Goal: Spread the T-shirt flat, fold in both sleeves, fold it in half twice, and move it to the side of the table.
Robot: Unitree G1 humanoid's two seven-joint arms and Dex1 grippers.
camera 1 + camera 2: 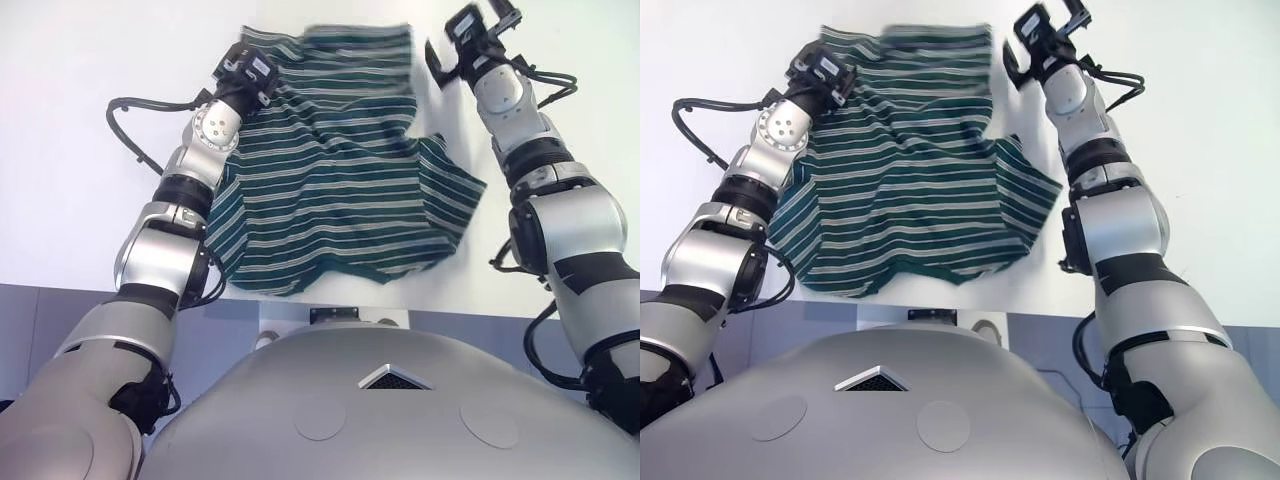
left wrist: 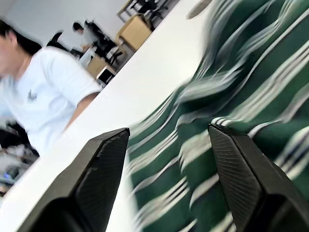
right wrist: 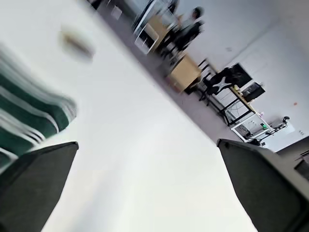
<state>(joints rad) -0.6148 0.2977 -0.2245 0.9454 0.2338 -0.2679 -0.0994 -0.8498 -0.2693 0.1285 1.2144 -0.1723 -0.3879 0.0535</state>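
Note:
A dark green T-shirt with white stripes lies rumpled on the white table, partly folded over itself, its far edge blurred. My left gripper moves over the shirt's far left part; in the left wrist view its fingers stand apart with striped cloth between and beyond them. My right gripper moves off the shirt's far right corner, open, with bare table between its fingers and the shirt's edge off to one side.
The table's near edge runs in front of the shirt. White surface lies left of the shirt and to the far right. A small round mark sits on the table beyond the right gripper.

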